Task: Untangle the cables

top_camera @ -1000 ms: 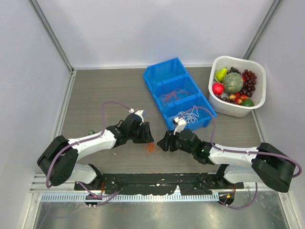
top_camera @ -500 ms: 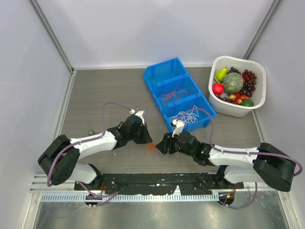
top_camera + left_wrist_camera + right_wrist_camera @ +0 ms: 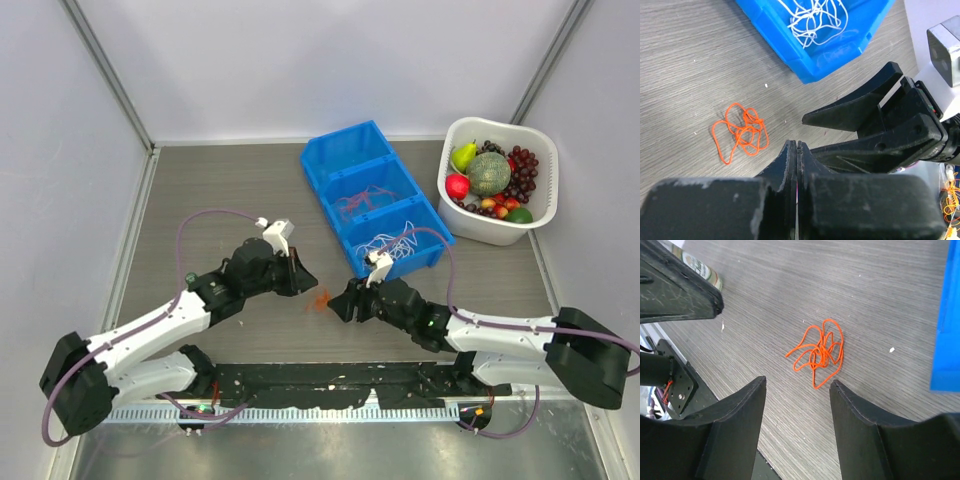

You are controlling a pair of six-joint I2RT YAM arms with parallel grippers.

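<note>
One blue bin [image 3: 345, 150]: white cables [image 3: 395, 243] nearest compartment, pinkish cables [image 3: 365, 200] middle compartment.

Bright, even light from above leaves only faint, soft shadows on the table [image 3: 200, 190]. The top view is sharp, its white walls [image 3: 300, 70] slightly washed out. In both wrist views the table grain is crisp; the nearest foreground looks soft.

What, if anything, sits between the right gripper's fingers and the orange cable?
Nothing visible does. The orange cable lies loose on the table just ahead of the open right gripper, with no object in the gap.
</note>
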